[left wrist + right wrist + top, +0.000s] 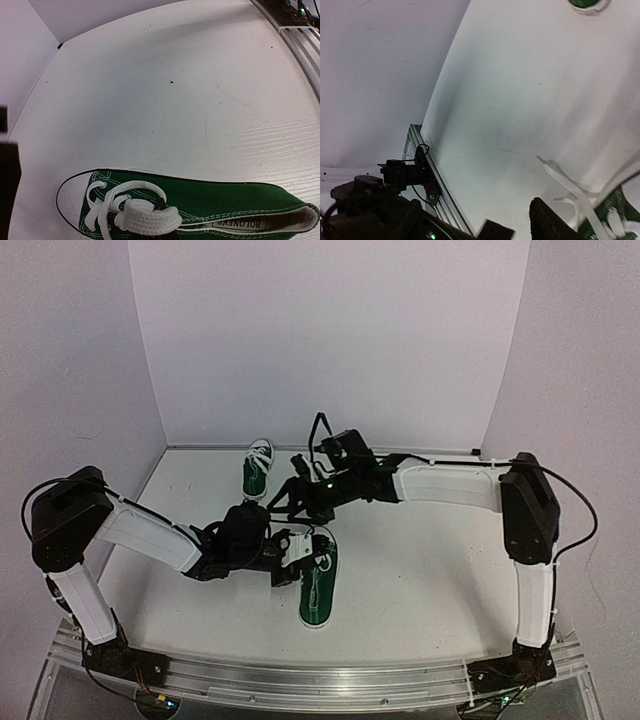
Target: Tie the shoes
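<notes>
Near shoe (318, 592): left gripper (304, 553) pinches lace loop (150, 218); right gripper (281, 505), spread, should close squarely on 1 free lace (568, 190), keeping tension.

This looks like a robotics lab cell. Two robot arms (150, 528) are bolted to an aluminium rail (320, 676) at the edge of a white table (430, 570). Plain white panels (330, 340) box it in, and cables (594, 520) trail off the arms.

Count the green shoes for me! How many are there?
2. The near shoe lies toward the front middle of the table. The far shoe sits at the back, by the rear wall. I see no others, though the arms could hide a little.
</notes>
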You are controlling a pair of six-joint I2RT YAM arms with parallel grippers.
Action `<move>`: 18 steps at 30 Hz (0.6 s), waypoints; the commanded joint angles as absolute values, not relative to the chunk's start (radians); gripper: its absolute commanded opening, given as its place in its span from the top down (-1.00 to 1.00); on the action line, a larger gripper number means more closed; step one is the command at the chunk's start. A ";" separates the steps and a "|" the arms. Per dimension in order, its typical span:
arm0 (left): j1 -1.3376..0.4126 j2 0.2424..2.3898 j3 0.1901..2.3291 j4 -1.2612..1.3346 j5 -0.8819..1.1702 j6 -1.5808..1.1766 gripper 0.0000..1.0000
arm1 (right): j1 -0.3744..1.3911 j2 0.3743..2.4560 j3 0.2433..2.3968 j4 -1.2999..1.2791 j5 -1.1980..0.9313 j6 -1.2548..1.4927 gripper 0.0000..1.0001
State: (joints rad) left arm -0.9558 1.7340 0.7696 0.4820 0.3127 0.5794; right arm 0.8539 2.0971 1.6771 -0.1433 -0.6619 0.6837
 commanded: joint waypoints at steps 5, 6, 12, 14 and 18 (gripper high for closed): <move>-0.960 1.711 0.764 0.512 0.311 0.597 1.00 | 0.752 1.776 1.356 -0.118 -0.602 0.667 -0.30; -0.960 1.711 0.764 0.513 0.309 0.597 1.00 | 0.752 1.758 1.303 -0.118 -0.603 0.666 -0.25; -0.960 1.722 0.777 0.508 0.321 0.598 1.00 | 0.773 1.697 1.106 -0.016 -0.642 0.708 -0.03; -0.961 1.726 0.783 0.505 0.327 0.598 1.00 | 0.799 1.696 1.093 -0.010 -0.647 0.688 -0.03; -0.960 1.729 0.788 0.498 0.342 0.598 1.00 | 0.827 1.712 1.090 -0.010 -0.662 0.637 -0.04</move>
